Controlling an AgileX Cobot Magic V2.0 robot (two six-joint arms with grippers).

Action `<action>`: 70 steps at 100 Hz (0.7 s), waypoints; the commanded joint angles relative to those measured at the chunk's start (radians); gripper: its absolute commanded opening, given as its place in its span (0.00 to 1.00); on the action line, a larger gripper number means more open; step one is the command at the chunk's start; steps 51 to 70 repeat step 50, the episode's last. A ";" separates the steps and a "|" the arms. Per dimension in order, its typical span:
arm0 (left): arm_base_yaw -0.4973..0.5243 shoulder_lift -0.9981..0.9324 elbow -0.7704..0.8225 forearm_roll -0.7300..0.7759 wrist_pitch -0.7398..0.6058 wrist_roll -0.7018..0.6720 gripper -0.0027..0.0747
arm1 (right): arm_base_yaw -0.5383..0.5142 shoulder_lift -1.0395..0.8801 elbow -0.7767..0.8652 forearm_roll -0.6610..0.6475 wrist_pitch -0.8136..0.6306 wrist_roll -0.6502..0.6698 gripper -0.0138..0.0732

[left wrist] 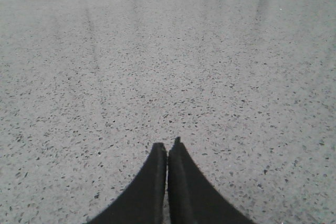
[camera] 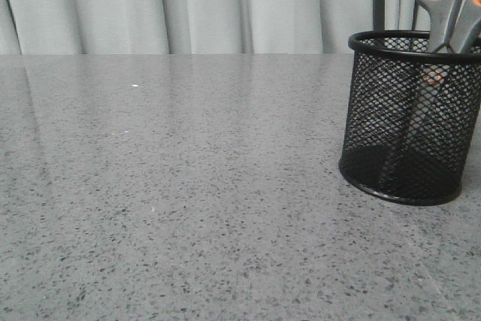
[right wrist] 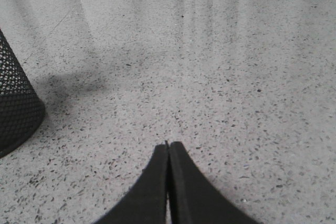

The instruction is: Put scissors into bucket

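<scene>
The scissors [camera: 443, 1] stand blades down inside the bucket [camera: 409, 122], the black wire-mesh cup at the right of the front view. Their grey handle loops lined in orange stick up above the rim, and the blades show through the mesh. Part of the bucket [right wrist: 16, 108] also shows in the right wrist view. My left gripper [left wrist: 167, 148] is shut and empty over bare table. My right gripper [right wrist: 168, 146] is shut and empty, off to the side of the bucket and apart from it. Neither gripper shows in the front view.
The grey speckled table [camera: 188, 186] runs back to a pale pleated curtain [camera: 188, 5]. No other objects show on it.
</scene>
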State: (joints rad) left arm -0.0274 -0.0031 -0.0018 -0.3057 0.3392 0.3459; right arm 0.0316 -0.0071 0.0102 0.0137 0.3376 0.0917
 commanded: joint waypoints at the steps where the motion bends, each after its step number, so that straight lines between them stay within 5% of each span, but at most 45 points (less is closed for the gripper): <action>1: 0.001 -0.026 0.027 -0.011 -0.063 -0.012 0.01 | -0.004 -0.025 0.017 -0.003 -0.029 -0.011 0.08; 70: 0.001 -0.026 0.027 -0.011 -0.063 -0.012 0.01 | -0.004 -0.025 0.017 -0.003 -0.031 -0.011 0.08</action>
